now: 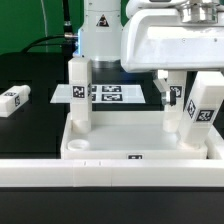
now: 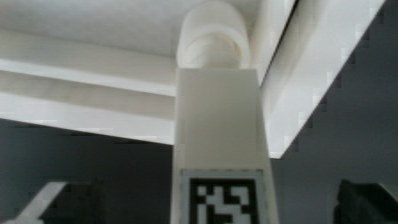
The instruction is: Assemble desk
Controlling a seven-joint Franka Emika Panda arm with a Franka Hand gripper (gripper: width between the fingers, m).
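The white rimmed tabletop (image 1: 110, 150) lies near the front with legs standing upright in it. One leg (image 1: 78, 95) stands on the exterior view's left and a tagged one (image 1: 205, 115) on the right. A third leg (image 1: 172, 102) stands under my gripper (image 1: 174, 86). In the wrist view this leg (image 2: 222, 120) runs up to a round socket (image 2: 214, 40) in the tabletop (image 2: 89, 90). My gripper (image 2: 205, 205) is open. Its dark fingers (image 2: 45, 205) stand clear of the leg on both sides. A fourth leg (image 1: 12, 100) lies loose on the table at the far left.
The marker board (image 1: 105, 93) lies flat behind the tabletop. A long white bar (image 1: 110, 182) spans the foreground in front of it. The arm's white base (image 1: 98, 30) stands at the back.
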